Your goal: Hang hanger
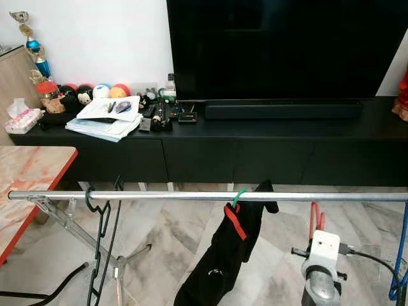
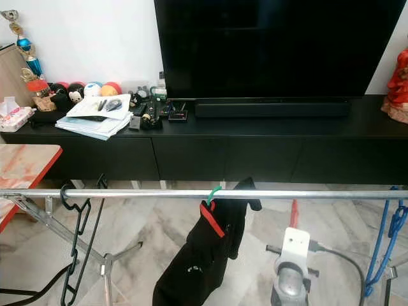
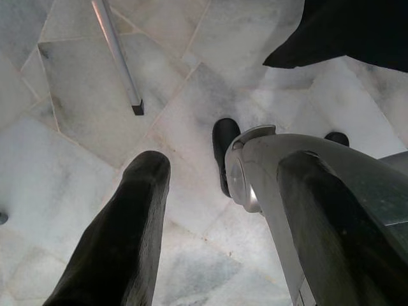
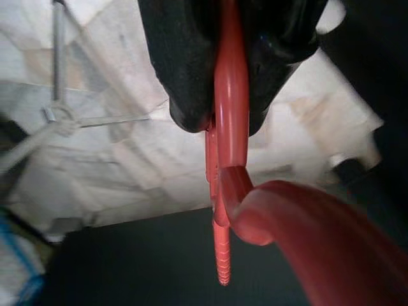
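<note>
The right gripper [image 4: 220,95] had its jaws clamped on the red hanger [image 4: 231,159], the plastic pinched between the two black fingers [image 4: 182,64], its hook curling out beyond them. In the eye views that hanger [image 1: 316,220] stood just under the silver rail [image 1: 191,196], above the white wrist unit of the right arm [image 1: 322,255], not yet over the bar. The left gripper [image 3: 217,210] hung low over the marble floor [image 3: 83,159], jaws spread and empty.

The risk, as I judged it, lay in the narrow hold — a thin, smooth hanger pinched near its neck could twist in the jaws as the hook met the rail, and then it would glance off rather than catch. Lifted too far to the robot's left, it might snag the black garment [image 1: 223,255] already hanging by a green hook [image 1: 238,197]; to the right, blue hangers [image 1: 400,255] crowded the rail's end. A black wire hanger [image 1: 99,242] hung well apart near the rail's left end.

Little by way of containers showed — a tissue pack [image 1: 22,120] with a tissue pulled up sat on the black counter [image 1: 287,131] under the television [image 1: 287,48], beside papers [image 1: 108,118] and small round toys [image 1: 95,92].
</note>
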Controlling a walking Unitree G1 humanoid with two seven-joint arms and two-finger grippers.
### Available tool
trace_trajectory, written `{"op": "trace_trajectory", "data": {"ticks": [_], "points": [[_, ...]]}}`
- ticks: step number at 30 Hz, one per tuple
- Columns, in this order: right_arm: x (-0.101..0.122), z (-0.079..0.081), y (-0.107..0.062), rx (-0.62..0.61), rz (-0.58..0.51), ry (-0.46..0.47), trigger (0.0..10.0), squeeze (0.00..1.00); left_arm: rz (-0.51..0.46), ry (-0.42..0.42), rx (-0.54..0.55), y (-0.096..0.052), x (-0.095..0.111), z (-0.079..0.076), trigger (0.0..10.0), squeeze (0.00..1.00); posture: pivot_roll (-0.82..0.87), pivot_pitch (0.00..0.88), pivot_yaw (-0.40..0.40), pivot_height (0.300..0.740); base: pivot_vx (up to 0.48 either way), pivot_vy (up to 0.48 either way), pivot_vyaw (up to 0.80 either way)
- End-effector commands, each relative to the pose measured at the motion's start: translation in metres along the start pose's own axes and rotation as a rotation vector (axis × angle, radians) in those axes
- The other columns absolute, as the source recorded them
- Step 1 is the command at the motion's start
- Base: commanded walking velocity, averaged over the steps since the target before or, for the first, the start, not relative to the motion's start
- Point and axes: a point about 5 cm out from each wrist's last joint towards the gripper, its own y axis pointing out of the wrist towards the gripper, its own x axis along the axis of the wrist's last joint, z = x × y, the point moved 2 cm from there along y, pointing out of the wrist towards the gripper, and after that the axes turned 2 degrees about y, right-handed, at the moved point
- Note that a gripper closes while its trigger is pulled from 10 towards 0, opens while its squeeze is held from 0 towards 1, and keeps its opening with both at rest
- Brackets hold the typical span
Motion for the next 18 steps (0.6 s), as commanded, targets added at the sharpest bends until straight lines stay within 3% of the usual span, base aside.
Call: {"op": "trace_trajectory", "data": {"ticks": [1, 7, 18], "points": [[0.003, -0.013, 0.002, -0.114, -0.014, 0.032, 10.0, 0.0, 0.025, 0.012, 0.01, -0.002, -0.006, 0.005, 10.0, 0.0, 0.07, 0.01, 0.047, 0.74, 0.0, 0.0, 0.0], [0.005, -0.02, 0.002, -0.173, -0.037, 0.04, 10.0, 0.0, 0.026, 0.012, 0.009, -0.002, -0.006, 0.005, 10.0, 0.0, 0.07, 0.012, 0.048, 0.74, 0.0, 0.0, 0.0], [0.029, -0.011, 0.004, -0.165, -0.149, 0.035, 10.0, 0.0, 0.024, 0.015, 0.002, -0.001, -0.007, 0.001, 10.0, 0.0, 0.07, 0.011, 0.047, 0.74, 0.0, 0.0, 0.0]]}}
